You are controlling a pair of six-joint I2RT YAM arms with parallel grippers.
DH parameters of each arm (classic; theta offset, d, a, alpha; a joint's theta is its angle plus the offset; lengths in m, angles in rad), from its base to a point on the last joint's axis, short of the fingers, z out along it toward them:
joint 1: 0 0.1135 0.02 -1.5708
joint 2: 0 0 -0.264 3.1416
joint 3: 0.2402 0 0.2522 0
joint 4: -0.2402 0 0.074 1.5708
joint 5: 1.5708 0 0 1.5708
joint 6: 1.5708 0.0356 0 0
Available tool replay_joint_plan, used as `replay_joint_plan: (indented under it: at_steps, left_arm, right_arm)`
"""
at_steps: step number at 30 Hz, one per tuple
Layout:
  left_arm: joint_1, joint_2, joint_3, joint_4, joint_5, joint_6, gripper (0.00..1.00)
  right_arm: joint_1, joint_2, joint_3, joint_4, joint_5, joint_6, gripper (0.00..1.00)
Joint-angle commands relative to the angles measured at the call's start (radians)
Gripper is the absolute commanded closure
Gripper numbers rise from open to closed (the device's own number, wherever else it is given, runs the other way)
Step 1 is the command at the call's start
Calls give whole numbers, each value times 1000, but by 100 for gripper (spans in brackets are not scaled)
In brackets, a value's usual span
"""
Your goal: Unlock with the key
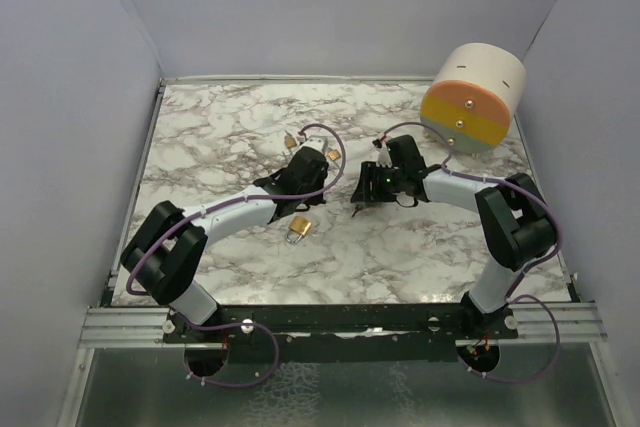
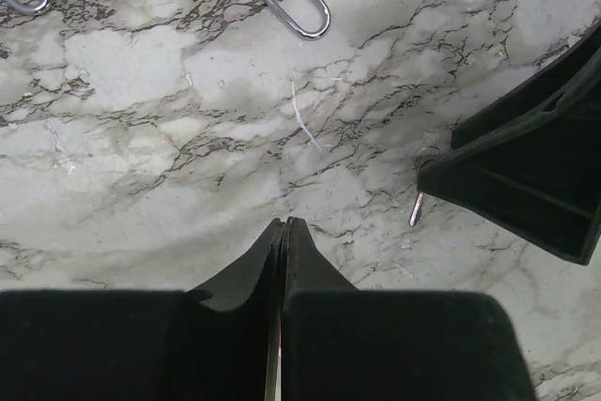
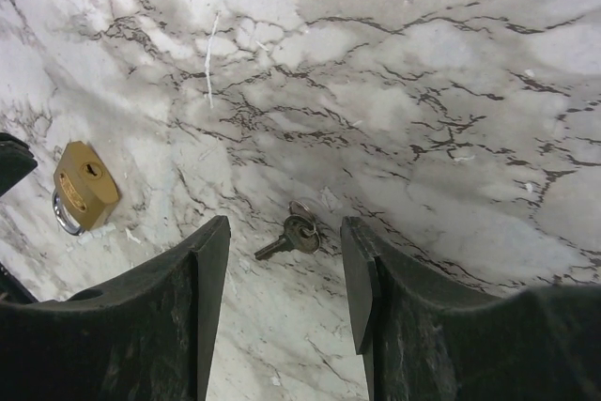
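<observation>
Marble table (image 3: pixel 470 91): key (image 3: pixel 293 236) flat between right gripper (image 3: pixel 285 228) spread jaws

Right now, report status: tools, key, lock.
Left tool shut, empty. Right tool open over key, not gripping yet. Key lies flat between its jaws. Padlock apart, off to one side. Nothing on key.

Marble-patterned tabletop (image 3: pixel 451 91), smooth with faint sheen; brass-coloured metal padlock (image 3: pixel 84 185) at nine o'clock (shackle (image 3: pixel 58 215) polished, silvery); dull grey metal key (image 3: pixel 291 237); matt black plastic fingers (image 3: pixel 169 326).
</observation>
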Motion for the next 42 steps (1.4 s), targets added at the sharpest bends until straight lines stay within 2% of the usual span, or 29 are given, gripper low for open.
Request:
replay_joint_plan:
  at_steps: [1,6,11,12,13,14,15,16,18,31,35,42]
  left_arm:
    - [26,-24,16,-3,34,-40,100]
    - [83,-26,29,-27,126,-101,100]
    - [100,-28,29,-24,137,-87,100]
    - [101,-26,30,-26,140,-81,96]
    - [101,-21,33,-27,147,-75,78]
    - [102,-16,36,-29,151,-69,54]
    - [102,-12,38,-32,154,-66,35]
    - [102,-7,38,-35,156,-67,25]
    - [103,-5,36,-29,160,-64,16]
    - [103,-6,31,-5,158,-55,14]
    - [106,-11,23,-1,154,-57,14]
    - [116,-34,5,-1,145,-56,14]
  right_arm:
    - [-1,-27,2,7,45,3,49]
    - [-1,-36,4,17,45,8,49]
    - [-1,-30,12,17,42,0,48]
    - [-1,-25,17,14,39,-7,48]
    - [-1,-18,21,9,39,-14,48]
    - [-1,-13,26,5,38,-20,48]
    - [0,-7,30,1,34,-26,48]
    - [0,-3,34,-3,32,-32,48]
    - [0,3,39,-11,30,-40,48]
    - [19,65,99,-106,83,-148,49]
    - [34,82,129,-154,128,-189,54]
    - [80,97,156,-215,191,-228,56]
